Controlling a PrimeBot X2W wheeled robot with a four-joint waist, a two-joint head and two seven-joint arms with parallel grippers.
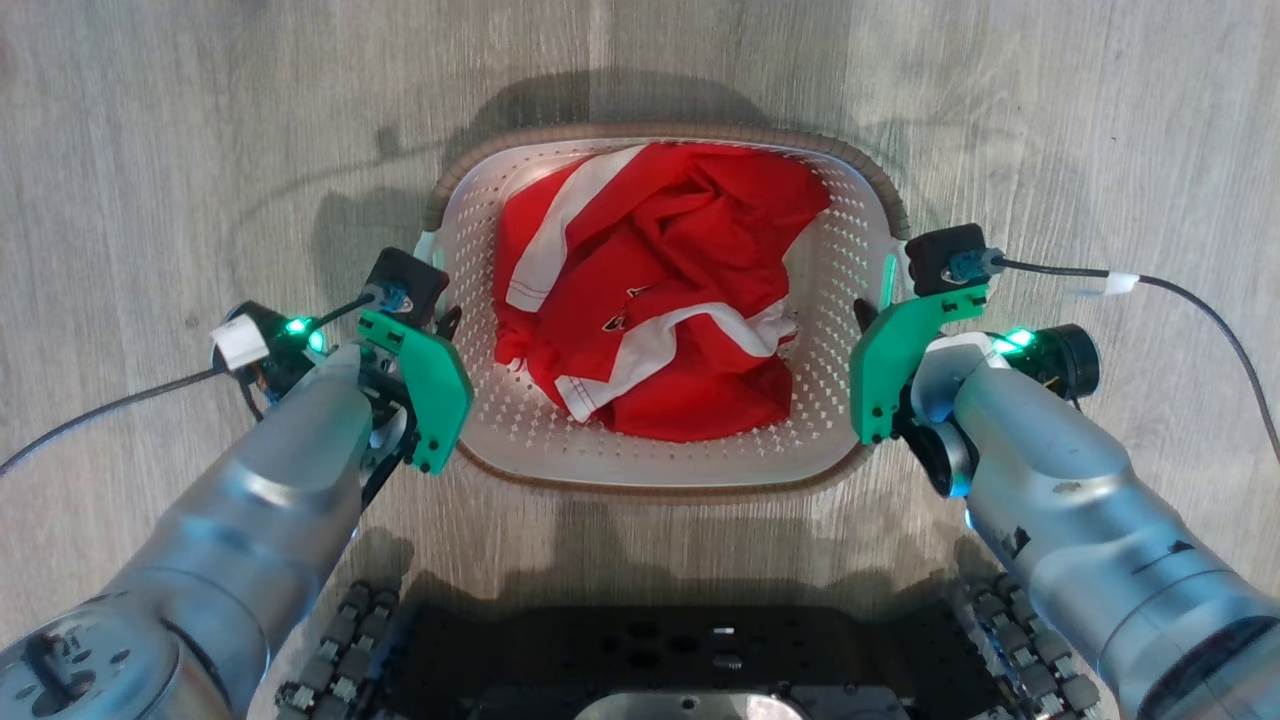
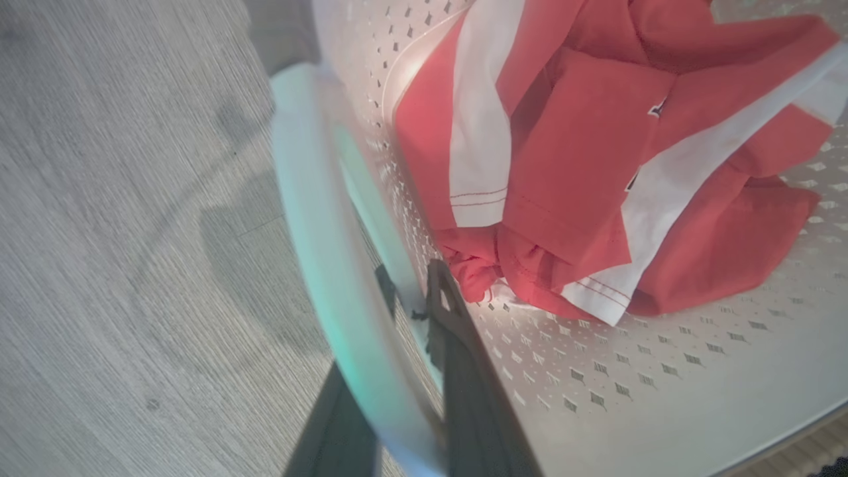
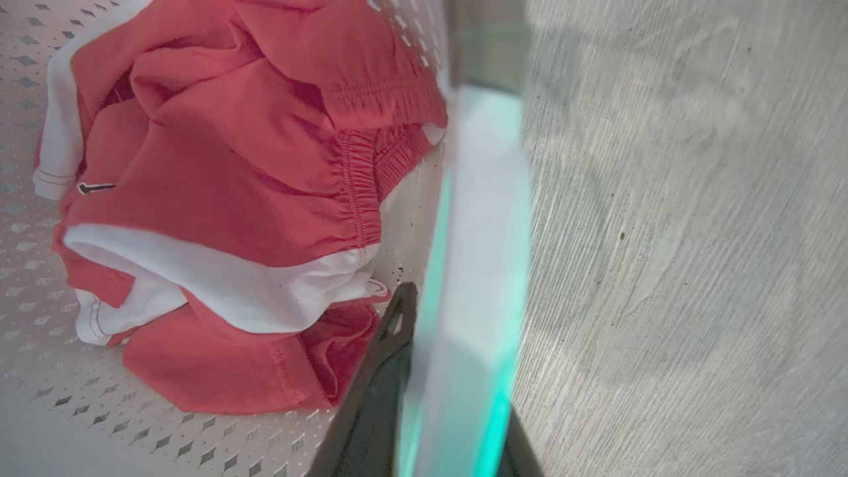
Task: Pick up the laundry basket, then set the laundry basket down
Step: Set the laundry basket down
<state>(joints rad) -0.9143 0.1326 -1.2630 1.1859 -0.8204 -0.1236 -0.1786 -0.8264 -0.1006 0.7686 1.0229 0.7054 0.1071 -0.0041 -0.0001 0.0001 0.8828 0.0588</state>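
**Both grippers clamped on basket handles**

- laundry basket (image 1: 655,455): centred in front of the base, between the 2 arms. Rounded-rectangular white plastic tub with walls and bottom punched in a regular grid of small diamond holes. The rim (image 1: 650,490) is brown with a woven-rope texture.
- Can't tell whether the tub's bottom touches the floor (image 1: 150,150). The floor is grey wood-grain plank, matte, and a soft shadow falls beyond the far rim.
- left gripper (image 1: 445,325): closed on the left handle (image 2: 311,218), a smooth curved white band. 1 dark finger (image 2: 457,358) is inside against the perforated wall and the other is outside, with the handle pinched between them.
- right gripper (image 1: 868,318): same grip, mirrored, on the right handle (image 3: 487,218). The inner finger (image 3: 377,391) is flat, dark and tapered, with a small slot at the tip. The handle surface picks up a teal glow.
- Load: 1 crumpled red garment (image 1: 660,270) with white stripes. It is thin fabric with stitched hems, a gathered elastic band and a small dark logo. It lies toward the far side of the tub, leaving the near wall bare.
- Wrists carry green plastic brackets (image 1: 430,385) and black camera blocks. A black cable (image 1: 1180,290) trails off the right one.
- Black perforated base plate (image 1: 650,640) sits at the bottom edge, with roller wheels at both corners.
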